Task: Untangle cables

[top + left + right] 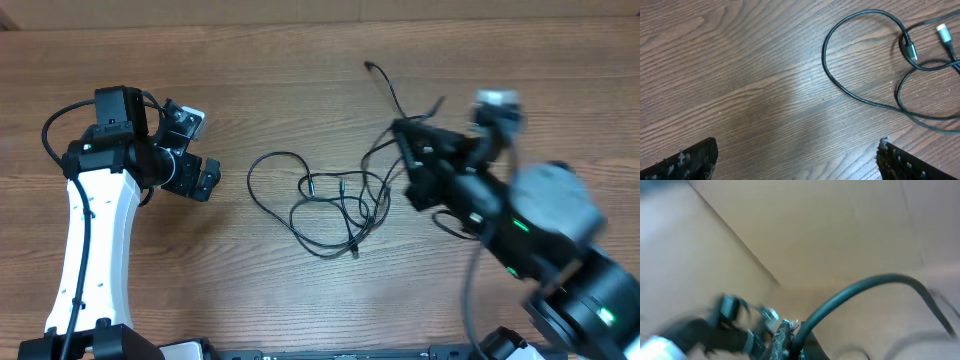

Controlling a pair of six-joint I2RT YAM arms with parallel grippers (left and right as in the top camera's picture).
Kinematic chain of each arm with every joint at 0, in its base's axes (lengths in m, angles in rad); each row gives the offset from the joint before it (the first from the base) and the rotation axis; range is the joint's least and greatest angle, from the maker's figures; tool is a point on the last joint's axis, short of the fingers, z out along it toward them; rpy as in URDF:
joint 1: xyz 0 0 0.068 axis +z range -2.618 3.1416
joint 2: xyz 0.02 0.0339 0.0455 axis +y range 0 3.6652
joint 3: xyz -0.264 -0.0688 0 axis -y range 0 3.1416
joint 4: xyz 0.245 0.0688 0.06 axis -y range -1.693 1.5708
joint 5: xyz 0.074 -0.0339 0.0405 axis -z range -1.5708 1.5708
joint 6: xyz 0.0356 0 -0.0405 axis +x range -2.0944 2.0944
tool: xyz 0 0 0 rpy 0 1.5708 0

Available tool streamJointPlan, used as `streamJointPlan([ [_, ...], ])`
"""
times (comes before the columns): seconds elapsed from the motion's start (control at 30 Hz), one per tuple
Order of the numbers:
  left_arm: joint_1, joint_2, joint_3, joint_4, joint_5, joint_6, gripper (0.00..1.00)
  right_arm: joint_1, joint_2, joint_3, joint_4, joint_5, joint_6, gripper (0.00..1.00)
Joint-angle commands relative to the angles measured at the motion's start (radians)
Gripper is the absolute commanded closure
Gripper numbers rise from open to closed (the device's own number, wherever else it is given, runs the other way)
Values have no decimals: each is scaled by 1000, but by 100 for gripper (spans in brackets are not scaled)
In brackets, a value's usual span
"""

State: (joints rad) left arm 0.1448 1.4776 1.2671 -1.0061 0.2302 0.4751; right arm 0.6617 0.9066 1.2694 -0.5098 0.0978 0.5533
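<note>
While the left hand hovers spread beside the cables, the right hand pinches one.

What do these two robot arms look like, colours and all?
The left arm is long and white with black joints, a black cord looping off it, and black fingers. The right arm is blurred: black and grey, rounded, with small green lights.

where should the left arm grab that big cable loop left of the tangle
Take the loop's outer left arc, coming straight down with the open left end effector straddling the cord. That stretch lies flat as a single strand, clear of the crossings and silver plugs further right.
</note>
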Motion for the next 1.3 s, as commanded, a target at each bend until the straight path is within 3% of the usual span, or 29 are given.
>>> streamJointPlan([
  [0.0,5,6,11,1,-2,16,0,-3,-58,9,60,68,-9,96],
  [0.33,5,6,11,1,-2,16,0,-3,-100,10,237,215,-12,96],
  [0.67,5,6,11,1,-2,16,0,-3,-100,9,229,1049,-215,96],
  [0.83,5,6,11,1,-2,16,0,-3,-100,9,229,1346,-309,96],
  [1.03,5,6,11,1,-2,16,0,-98,-100,9,217,1387,-403,96],
  [1.27,5,6,11,1,-2,16,0,-415,-81,7,189,1192,-406,96],
])
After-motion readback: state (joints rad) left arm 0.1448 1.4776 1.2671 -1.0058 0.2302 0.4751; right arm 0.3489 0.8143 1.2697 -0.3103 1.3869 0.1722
